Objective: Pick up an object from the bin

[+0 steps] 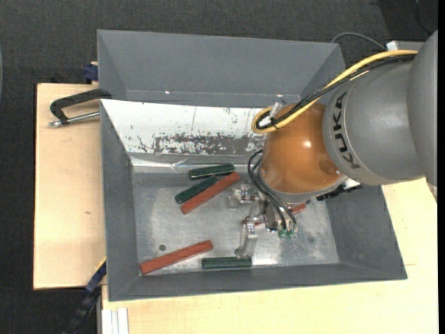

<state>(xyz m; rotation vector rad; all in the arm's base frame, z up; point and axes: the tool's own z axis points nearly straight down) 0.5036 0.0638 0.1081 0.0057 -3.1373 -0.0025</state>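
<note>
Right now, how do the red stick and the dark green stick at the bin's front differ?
The red stick is longer than the dark green stick. The red stick lies slanted, its right end farther back; the dark green stick lies nearly level. The dark green stick ends right by the gripper; the red stick lies apart, to the left. Both are slim bars lying flat.

Open floor mid-left
Crossed red and green sticks (pixel 207 184) crowd the back; red stick (pixel 176 256) and green stick (pixel 226 262) line the front wall of the bin (pixel 292 277).
</note>
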